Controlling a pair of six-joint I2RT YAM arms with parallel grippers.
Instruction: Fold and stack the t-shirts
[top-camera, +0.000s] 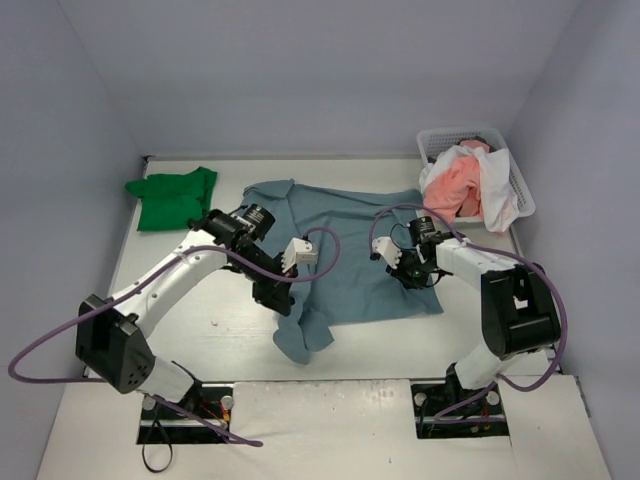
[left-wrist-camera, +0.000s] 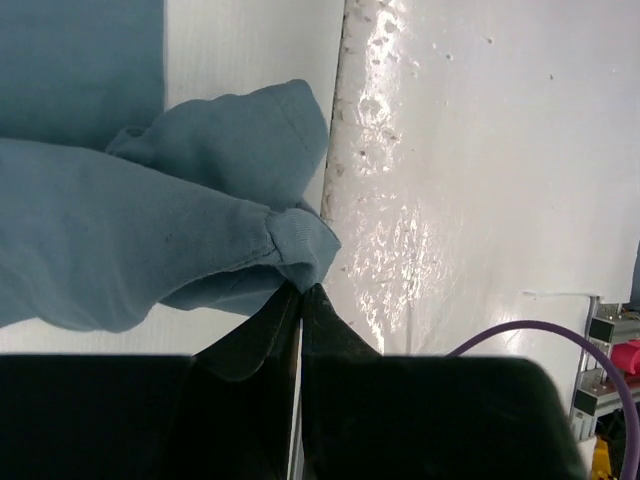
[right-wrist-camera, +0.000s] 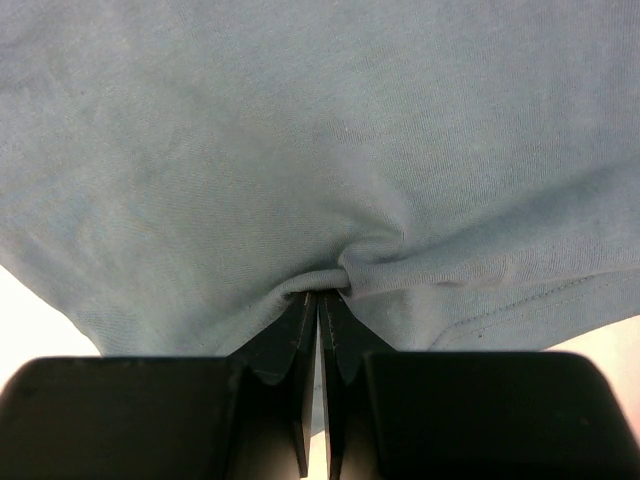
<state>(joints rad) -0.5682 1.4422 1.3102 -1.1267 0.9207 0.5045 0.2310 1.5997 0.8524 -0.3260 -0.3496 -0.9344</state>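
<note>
As things stand on the counter (top-camera: 200, 340): the blue t-shirt (top-camera: 350, 240) lies spread across the middle, mostly flat, with its near-left part rumpled into a bunch.
Left pincer (left-wrist-camera: 302, 290): I have it clamped tight on a small nub of blue cloth at that near-left bunch. I cannot tell whether the nub is a sleeve or a hem corner.
Right pincer (right-wrist-camera: 320, 292): it is clamped on a pinch of the same shirt just inside the near-right hem, and the cloth puckers around the tips.
Other shirts: the green t-shirt (top-camera: 172, 198) sits folded at the far left, just beside the blue one. The salmon t-shirt (top-camera: 455, 190) and the white t-shirt (top-camera: 497, 195) are heaped in the basket (top-camera: 520, 190) at the far right.
Step in hand: I judge this to be the flattening of the blue shirt, spreading out the near-left bunch.
Doing it well: I want to keep the right pincer still, holding the shirt down, while the left one moves the cloth. Then I open the left pincer and let the bunch drop toward the near side, the right one staying put.
Risk, left side: the grip there is thin, so a fast lift could pull the nub free, or the bunch could tuck under the shirt.
Risk, cable: the purple cable (top-camera: 330, 250) loops over the shirt and could drag on it.
</note>
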